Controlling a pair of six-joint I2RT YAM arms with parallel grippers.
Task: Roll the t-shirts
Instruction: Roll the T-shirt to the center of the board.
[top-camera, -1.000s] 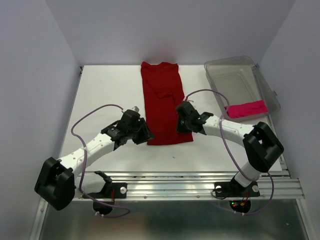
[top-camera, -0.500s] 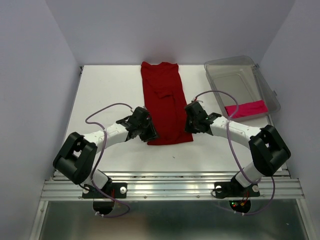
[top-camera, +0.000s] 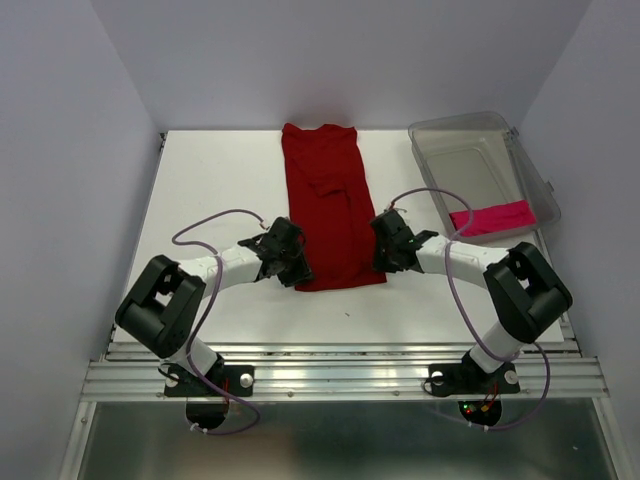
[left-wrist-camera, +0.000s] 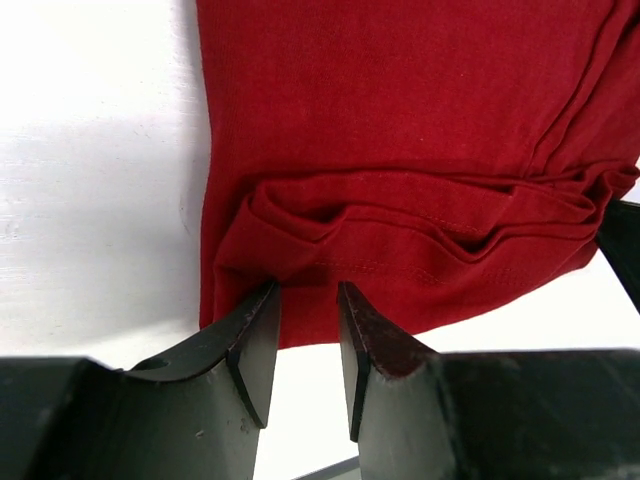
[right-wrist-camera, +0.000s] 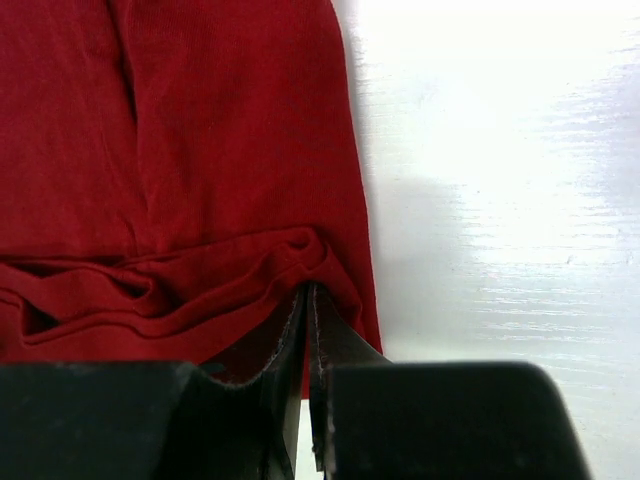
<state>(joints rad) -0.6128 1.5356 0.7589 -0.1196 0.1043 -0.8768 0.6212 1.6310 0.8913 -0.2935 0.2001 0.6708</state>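
Nearest, at the hem of the dark red t-shirt (top-camera: 325, 200), only the right tool is clamped on cloth. The left tool (left-wrist-camera: 308, 290) has its fingers drawn to a narrow gap around the hem's left corner, with red fabric and white tabletop showing through that gap. The right tool (right-wrist-camera: 307, 295) has its fingers almost touching, pinching the right corner. Between the two tools the hem is bunched into a low ridge of soft folds that runs across the shirt's width. Beyond that ridge the shirt lies flat on the white tabletop (top-camera: 210, 190), folded into a long narrow strip, its collar end at the far edge. Off to the right and well apart from the arms' tips stands a clear plastic bin (top-camera: 470, 122) — in its near end lies the magenta-pink t-shirt (top-camera: 490, 218), a compact bundle set crosswise.
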